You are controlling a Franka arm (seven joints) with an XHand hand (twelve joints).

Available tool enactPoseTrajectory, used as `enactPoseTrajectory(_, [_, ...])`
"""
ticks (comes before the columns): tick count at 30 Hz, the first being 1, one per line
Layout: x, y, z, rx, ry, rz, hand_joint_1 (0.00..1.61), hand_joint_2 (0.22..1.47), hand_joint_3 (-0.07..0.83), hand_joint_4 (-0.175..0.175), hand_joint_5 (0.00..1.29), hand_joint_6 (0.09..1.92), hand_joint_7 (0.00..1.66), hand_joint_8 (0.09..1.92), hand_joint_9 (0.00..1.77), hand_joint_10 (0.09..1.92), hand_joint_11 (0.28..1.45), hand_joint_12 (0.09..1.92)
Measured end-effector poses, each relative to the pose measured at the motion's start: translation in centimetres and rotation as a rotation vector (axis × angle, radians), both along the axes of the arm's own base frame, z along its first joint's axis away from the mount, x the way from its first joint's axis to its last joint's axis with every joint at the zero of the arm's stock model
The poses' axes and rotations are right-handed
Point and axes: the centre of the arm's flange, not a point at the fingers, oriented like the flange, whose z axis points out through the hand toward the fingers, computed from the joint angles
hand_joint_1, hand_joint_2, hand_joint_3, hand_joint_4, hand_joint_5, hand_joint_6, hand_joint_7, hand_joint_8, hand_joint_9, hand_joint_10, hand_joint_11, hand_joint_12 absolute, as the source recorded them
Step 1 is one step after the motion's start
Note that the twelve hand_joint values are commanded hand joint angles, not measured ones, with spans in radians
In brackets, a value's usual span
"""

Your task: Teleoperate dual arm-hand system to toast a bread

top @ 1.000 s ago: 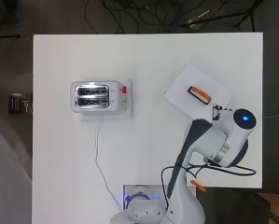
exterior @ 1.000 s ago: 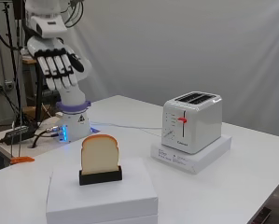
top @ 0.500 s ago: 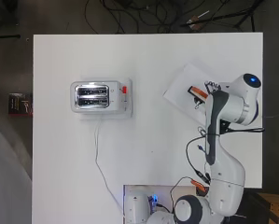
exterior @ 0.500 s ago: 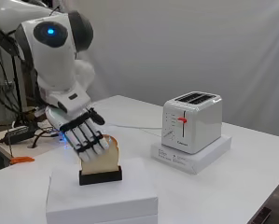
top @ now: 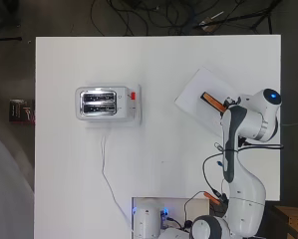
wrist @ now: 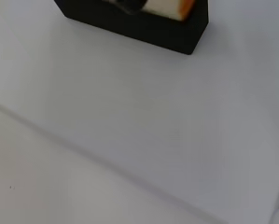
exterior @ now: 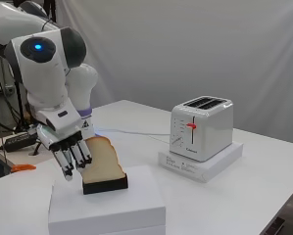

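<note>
**Hand at the bread slice, toaster waiting across the desk**

From the side, the white arm (exterior: 48, 73) is leaning in from the left, and its hand (exterior: 70, 149) is hanging fingers-down against the near face of the bread slice (exterior: 103, 164). The fingers (exterior: 67, 164) are looking nearly straight and close together; whether they are actually gripping the slice I cannot tell from here. The slice is leaning left, towards the hand, in a black holder (exterior: 106, 184), which is sitting on a white box (exterior: 111, 208) near the desk's (exterior: 263, 176) front edge. Further right, well apart from the box, the white toaster (exterior: 201, 127) is resting on its own flat white base (exterior: 200, 161), its two slots open at the top and its red lever (exterior: 190, 126) sitting high. A white cord (exterior: 131, 132) is running from the toaster back towards the arm's end of the desk.
</note>
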Motion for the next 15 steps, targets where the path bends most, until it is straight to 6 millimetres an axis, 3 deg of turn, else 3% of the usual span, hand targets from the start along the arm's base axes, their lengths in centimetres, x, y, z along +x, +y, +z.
enactPoseTrajectory(4, [0.1,0.6,-0.3,0.033,-0.013,-0.013,1.24,1.16,-0.001,-0.175,0.71,1.21,1.09,0.96,1.46,0.14,0.64,0.76])
enactPoseTrajectory(7, [0.7,2.1,1.6,0.05,-0.064,0.009,1.24,1.17,0.0,-0.175,0.7,1.23,1.07,0.98,1.46,0.11,0.65,0.75])
enactPoseTrajectory(11, [3.7,7.4,8.3,0.098,-0.182,0.063,1.2,1.24,0.0,-0.172,0.58,1.42,0.93,1.2,1.37,0.09,0.66,0.66])
enactPoseTrajectory(15, [5.2,13.0,14.7,0.16,-0.281,0.15,1.19,1.26,0.0,-0.175,0.56,1.43,0.89,1.29,1.36,0.09,0.68,0.59])
